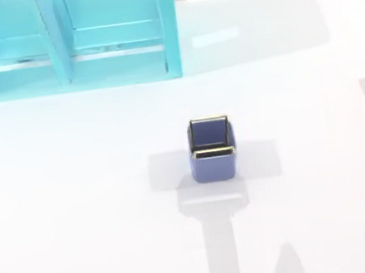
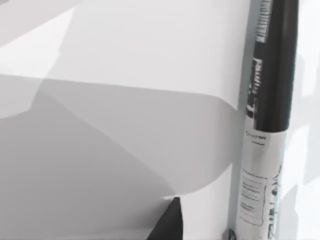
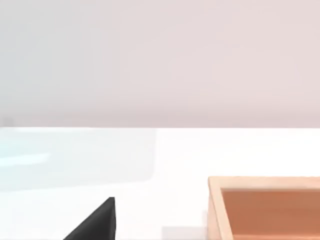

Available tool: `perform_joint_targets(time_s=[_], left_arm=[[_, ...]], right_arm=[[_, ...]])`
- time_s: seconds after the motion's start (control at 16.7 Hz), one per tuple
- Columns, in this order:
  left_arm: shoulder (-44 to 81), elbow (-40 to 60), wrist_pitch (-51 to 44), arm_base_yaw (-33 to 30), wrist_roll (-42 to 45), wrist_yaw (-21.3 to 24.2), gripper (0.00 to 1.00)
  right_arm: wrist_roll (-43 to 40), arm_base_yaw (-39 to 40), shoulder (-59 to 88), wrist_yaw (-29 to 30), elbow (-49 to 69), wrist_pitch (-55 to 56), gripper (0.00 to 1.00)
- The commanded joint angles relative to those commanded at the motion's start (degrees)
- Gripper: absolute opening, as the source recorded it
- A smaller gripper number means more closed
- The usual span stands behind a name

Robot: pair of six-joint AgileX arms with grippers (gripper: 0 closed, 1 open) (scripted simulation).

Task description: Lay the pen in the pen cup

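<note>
The white table (image 1: 78, 211) is the broadest thing in the top view, with soft grey shadows falling across its lower right part. At its far left corner stands a turquoise shelf unit (image 1: 65, 41) with two open bays side by side. The right wrist view adds something from beyond the top view's edges: a shallow wooden tray (image 3: 215, 210) with pale orange walls resting on the table, and close to the camera a dark wedge of the right gripper (image 3: 97, 224), apart from the tray. I cannot tell whether that gripper is released or clenched. The left wrist view adds a long straight barrel lying on the table, black along one stretch and wrapped in a white printed label along the other. This looks to be the pen (image 2: 274, 75). A dark tip of the left gripper (image 2: 169, 224) sits near it without touching it, and its state cannot be told either. The pen cup (image 1: 212, 151), blue and square-sided with a thin yellowish rim, stands upright near the middle of the table, a little right of centre, well apart from the shelf unit. How the pen lies relative to the cup cannot be told.
</note>
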Motion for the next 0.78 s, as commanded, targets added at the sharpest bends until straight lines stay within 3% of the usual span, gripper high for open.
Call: perform_joint_targets(time_s=[0.48,0.78], left_arm=[[0.0,0.0,0.0,0.0,0.0,0.0,0.02],[0.0,0.0,0.0,0.0,0.0,0.0,0.00]], right_arm=[[0.0,0.0,0.0,0.0,0.0,0.0,1.00],[0.0,0.0,0.0,0.0,0.0,0.0,1.00]])
